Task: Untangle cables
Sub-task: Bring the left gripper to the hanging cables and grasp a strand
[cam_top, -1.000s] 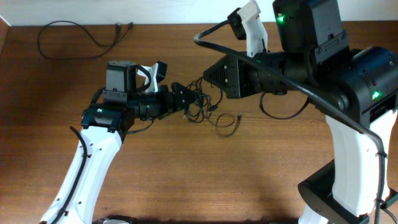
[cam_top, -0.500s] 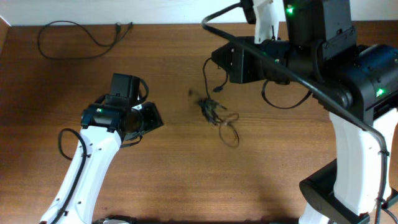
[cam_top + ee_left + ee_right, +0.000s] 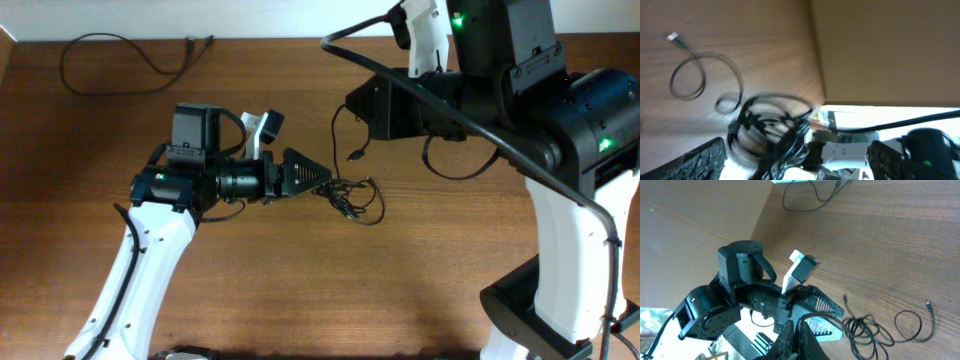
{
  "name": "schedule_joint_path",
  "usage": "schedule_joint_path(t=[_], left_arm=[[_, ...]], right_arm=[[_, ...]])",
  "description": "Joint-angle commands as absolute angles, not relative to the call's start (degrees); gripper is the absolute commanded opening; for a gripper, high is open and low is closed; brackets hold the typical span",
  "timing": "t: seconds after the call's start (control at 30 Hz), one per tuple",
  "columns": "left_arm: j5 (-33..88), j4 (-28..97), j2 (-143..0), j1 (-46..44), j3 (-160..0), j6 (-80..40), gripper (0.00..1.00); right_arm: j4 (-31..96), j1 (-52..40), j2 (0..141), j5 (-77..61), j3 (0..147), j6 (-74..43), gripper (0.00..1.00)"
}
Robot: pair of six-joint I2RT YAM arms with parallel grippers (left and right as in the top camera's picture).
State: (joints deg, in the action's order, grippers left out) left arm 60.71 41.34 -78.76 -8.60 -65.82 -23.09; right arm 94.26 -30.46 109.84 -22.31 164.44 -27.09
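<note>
0.5 s ago the left arm was drawn back, its fingers well clear, and the heap was a blur beneath the right arm. Now the left fingers (image 3: 320, 178) have come forward again to the edge of the knot (image 3: 347, 192). In the left wrist view they are spread wide with the black snarl lying between them, not yet nipped. The right fingers (image 3: 792, 342) are up above the worktop (image 3: 250, 290), pressed together. A lifted cord (image 3: 334, 135) hangs from them towards the knot, its plug end (image 3: 356, 155) dangling free. I judge they pinch that cord, though the contact itself is hidden. This reads as a fresh attempt: 1 strand held high while the other arm comes in to pin or pull the rest. A separate cable (image 3: 110, 65) already lies alone as an open curve near the far left corner. The remainder is a small, flat snarl of thin black loops at mid-worktop. A looser loop (image 3: 373, 208) trails on its right side, and I cannot tell whether it is free of the knot.
</note>
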Motion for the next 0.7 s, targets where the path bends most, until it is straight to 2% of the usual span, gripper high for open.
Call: schedule_joint_path(t=[0.0, 0.17, 0.27, 0.43, 0.67], left_arm=[[50.48, 44.75, -78.85, -12.32, -66.63, -24.91, 0.92], [39.72, 43.92, -78.85, -14.48, -66.63, -37.45, 0.92], [38.83, 38.57, -78.85, -14.5, -66.63, -37.98, 0.92], [35.55, 37.36, -78.87, -14.66, -66.63, -37.98, 0.84], [35.92, 39.51, -78.98, -18.5, -66.57, -41.74, 0.86]], right_arm=[[92.71, -30.41, 110.1, -22.41, 164.79, -27.53, 0.04], [92.38, -30.41, 110.1, -22.48, 164.79, -28.01, 0.04], [92.38, -30.41, 110.1, -22.48, 164.79, -28.01, 0.04], [92.33, -30.41, 110.1, -22.44, 164.79, -28.01, 0.04], [92.16, -30.41, 110.15, -22.2, 164.79, -27.97, 0.04]])
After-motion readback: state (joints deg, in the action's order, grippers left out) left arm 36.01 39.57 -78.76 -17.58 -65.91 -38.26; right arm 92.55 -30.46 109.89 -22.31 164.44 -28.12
